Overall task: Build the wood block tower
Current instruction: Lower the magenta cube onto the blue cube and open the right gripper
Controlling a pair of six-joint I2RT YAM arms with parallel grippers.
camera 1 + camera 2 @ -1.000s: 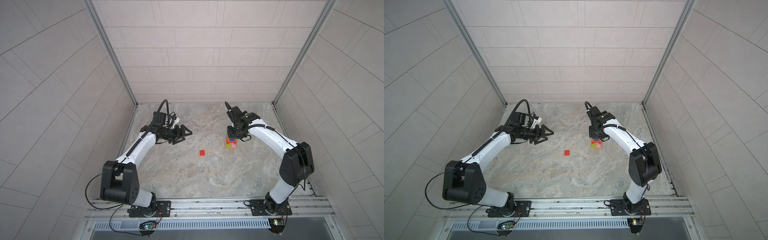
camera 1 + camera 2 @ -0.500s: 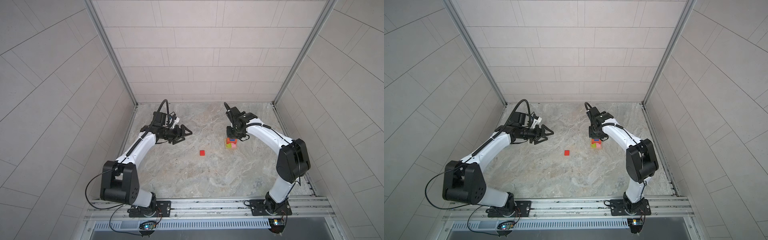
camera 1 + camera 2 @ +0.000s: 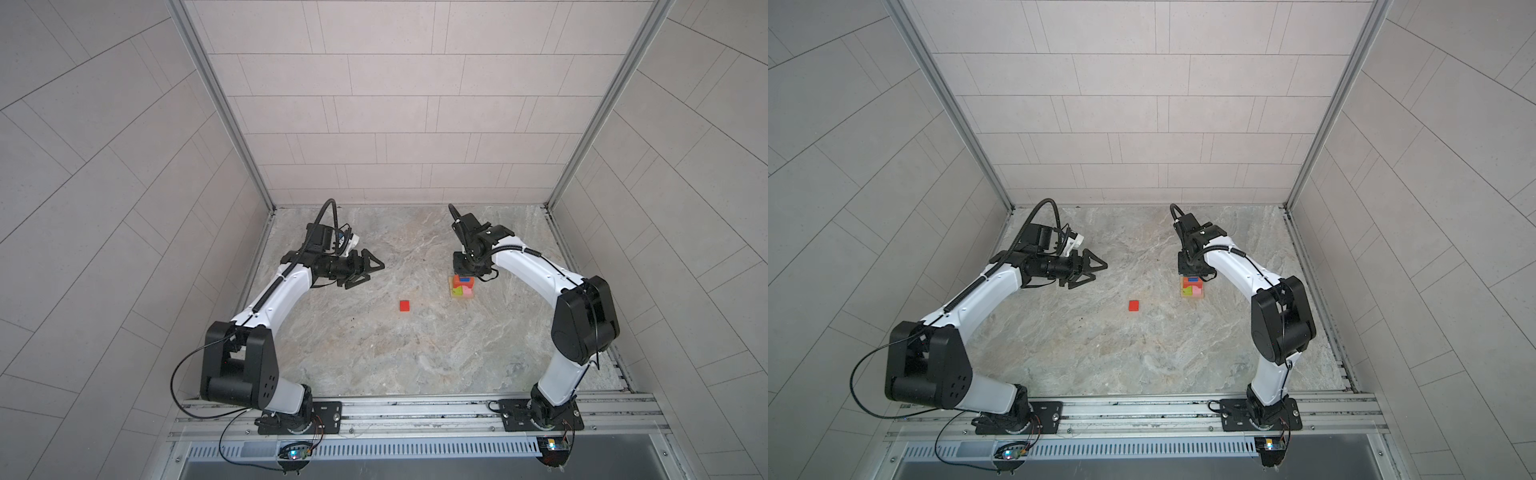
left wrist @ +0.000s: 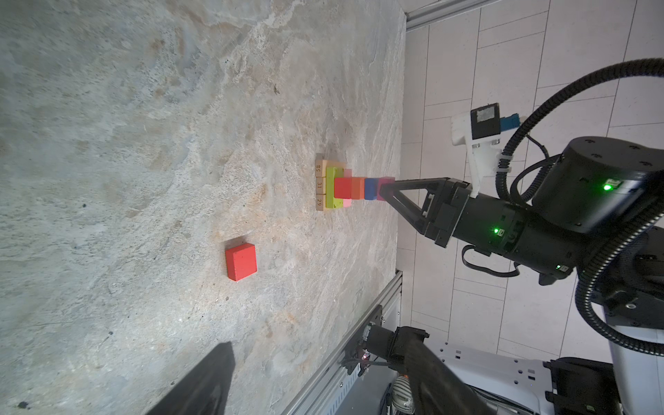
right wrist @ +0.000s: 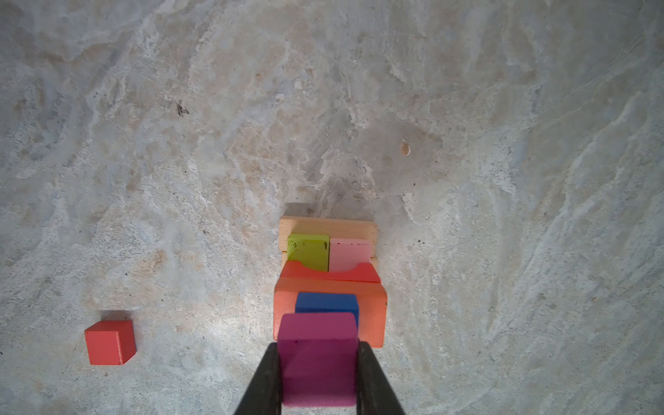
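Right gripper [image 5: 318,346] squeezes the magenta cube [image 5: 316,373] tight; the blue cube [image 5: 326,303] on top of the tower [image 5: 328,226] sits right under it, maybe touching.

The wood block tower [image 4: 345,187] is shown layered in plain tan, lime, pale pink, red, orange and blue, with a magenta cube [image 5: 318,359] uppermost. A lone red cube [image 5: 109,342] is set off against the tabletop [image 5: 503,143], marbled in grey and beige. Dark numerals are stamped on the tan bars [image 4: 319,187].

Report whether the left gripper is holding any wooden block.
No: the left gripper hangs open and empty above the marbled stone tabletop, no block between its jaws.
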